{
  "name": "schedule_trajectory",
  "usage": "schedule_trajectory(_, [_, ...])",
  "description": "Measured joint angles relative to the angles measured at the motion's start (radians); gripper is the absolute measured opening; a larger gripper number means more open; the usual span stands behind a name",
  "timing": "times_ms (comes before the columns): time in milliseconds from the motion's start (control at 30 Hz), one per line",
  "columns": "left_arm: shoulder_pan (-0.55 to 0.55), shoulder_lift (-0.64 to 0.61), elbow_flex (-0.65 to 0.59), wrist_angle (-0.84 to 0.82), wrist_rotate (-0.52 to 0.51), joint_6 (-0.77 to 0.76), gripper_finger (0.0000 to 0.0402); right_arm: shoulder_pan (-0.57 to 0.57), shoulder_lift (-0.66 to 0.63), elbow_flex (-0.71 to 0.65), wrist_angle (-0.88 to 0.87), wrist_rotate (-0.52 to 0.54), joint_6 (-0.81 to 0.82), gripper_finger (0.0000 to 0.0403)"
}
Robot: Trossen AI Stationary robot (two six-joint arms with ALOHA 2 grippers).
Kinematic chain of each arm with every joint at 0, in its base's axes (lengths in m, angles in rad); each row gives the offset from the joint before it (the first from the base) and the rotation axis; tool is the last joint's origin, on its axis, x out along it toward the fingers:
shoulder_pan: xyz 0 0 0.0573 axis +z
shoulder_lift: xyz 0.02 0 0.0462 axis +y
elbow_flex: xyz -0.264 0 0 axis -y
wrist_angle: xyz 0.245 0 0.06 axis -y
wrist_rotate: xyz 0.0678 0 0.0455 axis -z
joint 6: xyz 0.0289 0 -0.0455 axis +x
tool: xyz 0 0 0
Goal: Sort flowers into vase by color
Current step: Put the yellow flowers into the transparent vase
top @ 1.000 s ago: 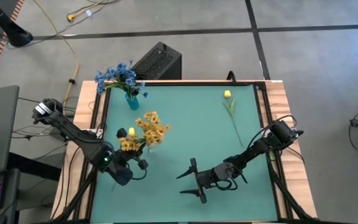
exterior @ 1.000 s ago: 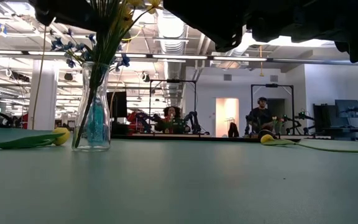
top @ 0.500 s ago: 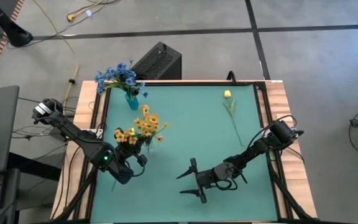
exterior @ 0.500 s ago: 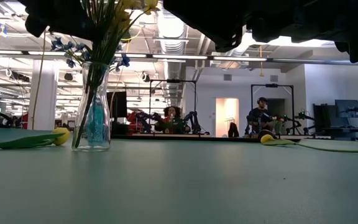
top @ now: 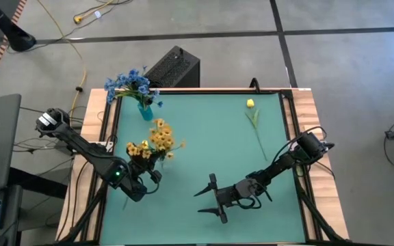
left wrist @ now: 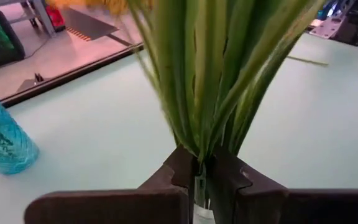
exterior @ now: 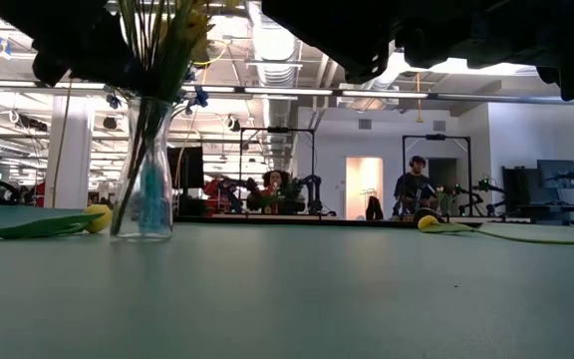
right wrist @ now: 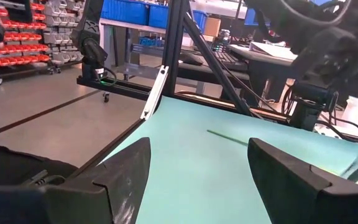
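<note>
Jaws of the left gripper clamp the yellow spray's bunched green stalks; right gripper jaws gape at the worktop's six o'clock.

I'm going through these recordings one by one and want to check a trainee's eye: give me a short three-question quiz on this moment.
1. True or false: the left gripper is shut on the yellow flower bunch.
2. Which flowers stand in the blue vase at the mat's far left corner? A) yellow sprays B) blue flowers C) none
3. Fill in: the single yellow bud stem lies flat on the green mat, nearer the ____ arm's side.

Key
1. True: its fingers pinch the green stalks.
2. B.
3. Right; the right gripper hangs open above the mat's near edge, holding nothing.
</note>
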Motion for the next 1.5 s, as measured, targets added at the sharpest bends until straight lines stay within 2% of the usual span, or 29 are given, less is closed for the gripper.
schedule_trajectory(200, [0.0, 0.0, -0.015, 0.01, 0.047, 0.003, 0.0035, 0.0, 0.0, 0.0, 0.0, 0.0, 0.0, 0.0296])
schedule_trajectory(600, [0.001, -0.023, 0.008, -0.006, 0.138, 0.119, 0.0164, 0.0, 0.0, 0.0, 0.0, 0.0, 0.0, 0.0296])
schedule_trajectory(767, [0.026, -0.067, 0.046, -0.024, 0.261, 0.186, 0.0193, 0.0, 0.0, 0.0, 0.0, 0.0, 0.0, 0.0296])
schedule_trajectory(900, [0.056, -0.095, 0.066, -0.091, 0.361, 0.178, 0.0204, 0.0, 0.0, 0.0, 0.0, 0.0, 0.0, 0.0296])
schedule_trajectory(1100, [0.101, -0.109, 0.069, -0.201, 0.425, 0.109, 0.0206, 0.0, 0.0, 0.0, 0.0, 0.0, 0.001, 0.0296])
schedule_trajectory(1267, [0.118, -0.108, 0.068, -0.202, 0.476, 0.15, 0.0206, 0.0, 0.0, 0.0, 0.0, 0.0, 0.001, 0.0296])
schedule_trajectory(1500, [0.141, -0.108, 0.068, -0.232, 0.641, 0.163, 0.0206, 0.0, 0.0, 0.0, -0.009, 0.0, 0.001, 0.0296])
